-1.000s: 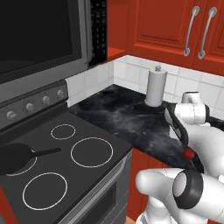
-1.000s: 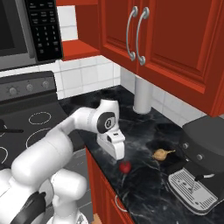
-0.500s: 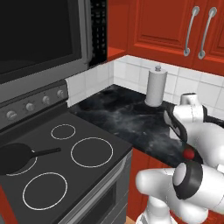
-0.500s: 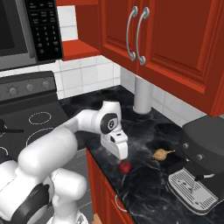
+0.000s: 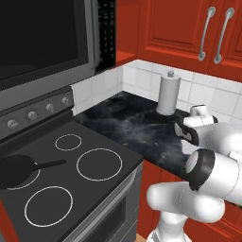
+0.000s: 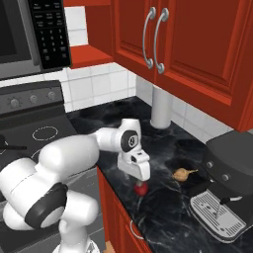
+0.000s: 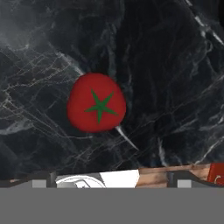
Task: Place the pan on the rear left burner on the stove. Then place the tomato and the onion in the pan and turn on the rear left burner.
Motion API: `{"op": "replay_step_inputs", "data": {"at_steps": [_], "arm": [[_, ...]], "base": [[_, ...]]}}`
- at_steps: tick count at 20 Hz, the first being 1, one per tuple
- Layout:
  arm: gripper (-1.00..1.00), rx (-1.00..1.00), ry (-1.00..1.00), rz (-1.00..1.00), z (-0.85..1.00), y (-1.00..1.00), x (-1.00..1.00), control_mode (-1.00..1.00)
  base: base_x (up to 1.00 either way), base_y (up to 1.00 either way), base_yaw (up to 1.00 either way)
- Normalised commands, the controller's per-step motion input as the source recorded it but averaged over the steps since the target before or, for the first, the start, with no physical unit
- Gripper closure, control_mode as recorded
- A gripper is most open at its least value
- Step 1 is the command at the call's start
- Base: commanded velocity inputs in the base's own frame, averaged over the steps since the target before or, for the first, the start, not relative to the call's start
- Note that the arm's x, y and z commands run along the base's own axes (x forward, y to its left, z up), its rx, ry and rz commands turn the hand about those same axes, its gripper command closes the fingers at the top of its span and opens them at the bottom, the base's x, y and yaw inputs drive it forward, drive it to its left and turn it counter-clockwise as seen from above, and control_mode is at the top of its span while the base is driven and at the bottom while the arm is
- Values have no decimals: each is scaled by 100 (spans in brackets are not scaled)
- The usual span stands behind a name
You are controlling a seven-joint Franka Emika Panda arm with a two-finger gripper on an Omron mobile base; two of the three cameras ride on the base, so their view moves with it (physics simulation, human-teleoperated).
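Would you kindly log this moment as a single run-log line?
pan: on stove, rear left burner | pincer: open, over tomato | tomato: on counter | onion: on counter

The white arm rises from its base, bends at a dark-jointed elbow and reaches forward and down, its wrist turned so the hand (image 6: 140,184) points straight down, fingers spread wide and holding nothing, poised low just above the dark desk (image 6: 168,207).
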Motion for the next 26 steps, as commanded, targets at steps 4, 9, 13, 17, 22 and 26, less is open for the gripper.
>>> {"op": "replay_step_inputs", "data": {"at_steps": [4, 9, 13, 17, 22, 26], "arm": [[-100, 0, 8, 5, -27, -20, 2, -100], [-100, 3, 8, 6, -17, -12, 24, -100], [-100, 6, 7, 8, -20, -15, 27, -100], [-100, 10, 7, 10, -28, -12, 22, -100], [-100, 10, 6, 10, -33, -3, 3, -100], [100, 9, 8, 6, -42, 0, 0, -100]], "base": [[0, 0, 0], [0, 0, 0], [0, 0, 0], [0, 0, 0], [0, 0, 0], [0, 0, 0]]}}
